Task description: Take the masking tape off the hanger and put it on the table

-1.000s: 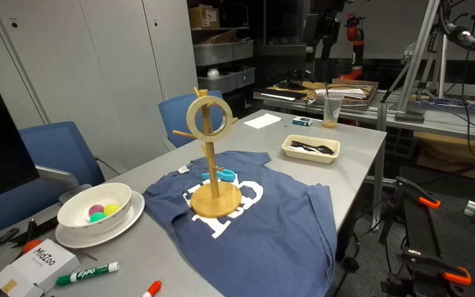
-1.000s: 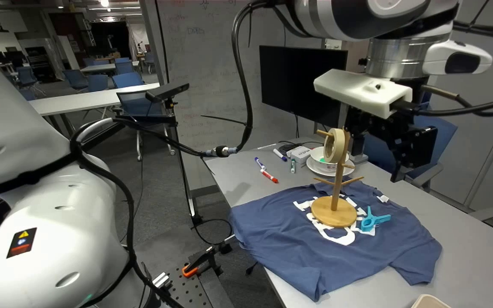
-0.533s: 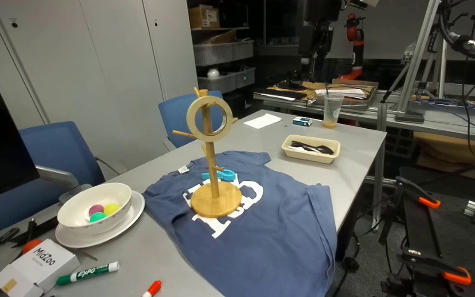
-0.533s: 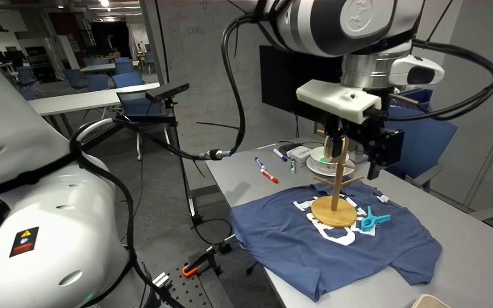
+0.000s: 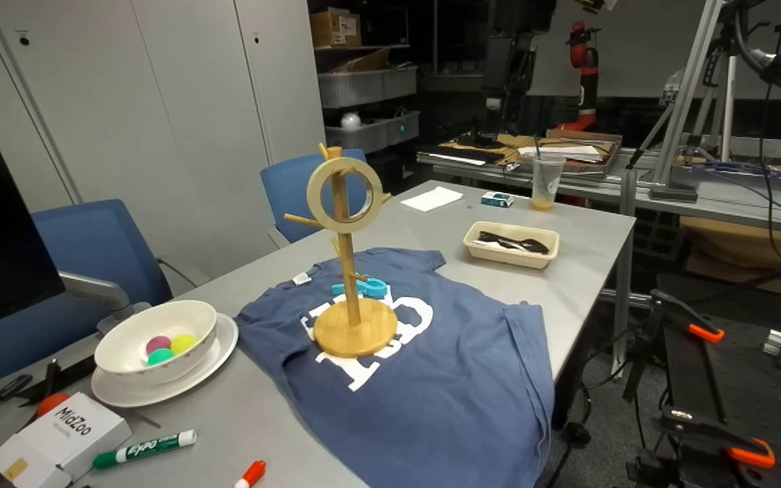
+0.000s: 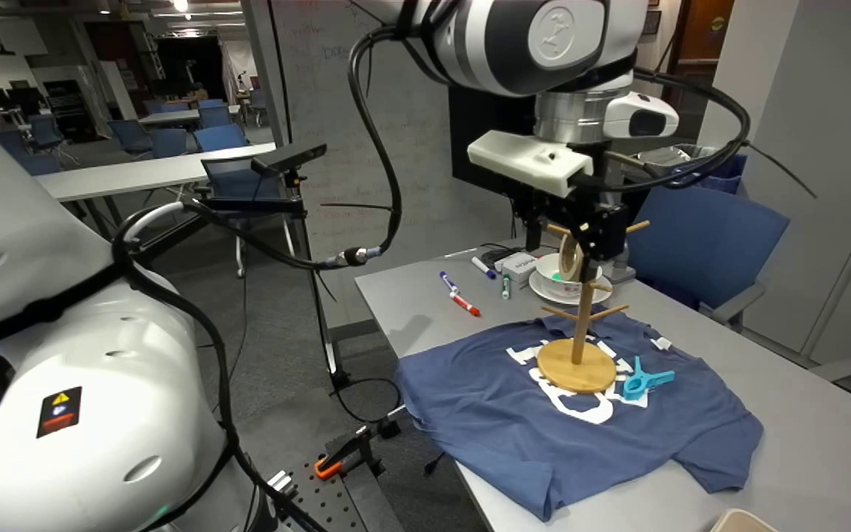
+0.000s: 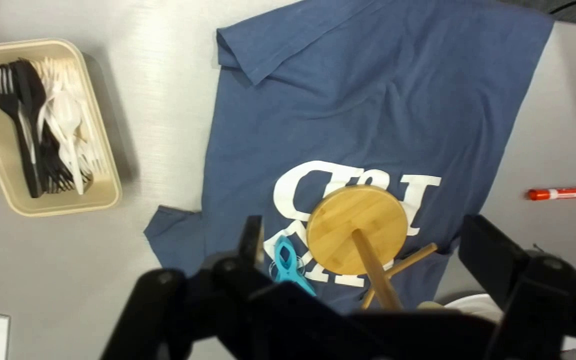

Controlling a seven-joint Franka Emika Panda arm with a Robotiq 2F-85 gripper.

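Tape (image 5: 314,195) hangs on an upper peg of the hanger (image 5: 348,271), between the long edges of the table (image 5: 234,410). Ring upright, hole axis near level, face roughly toward the short edge by the red marker (image 6: 464,304). Gripper (image 7: 362,225) jaws spread wide; in an exterior view it hides part of the hanger (image 6: 581,325). Tape unclear in wrist view. Smooth cream ring; wooden hanger, disc base on wrinkled shirt (image 5: 458,386).

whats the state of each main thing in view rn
Light wooden peg hanger: upright
Cream ring-shaped masking tape: hung on the hanger
Black two-fingered claw: open
Blue printed fabric shirt: spread out, wrinkled
White round bowl: holding coloured balls
Cream rectangular tray: holding plastic cutlery
Green plastic marker: capped
Clear plastic cup: upright
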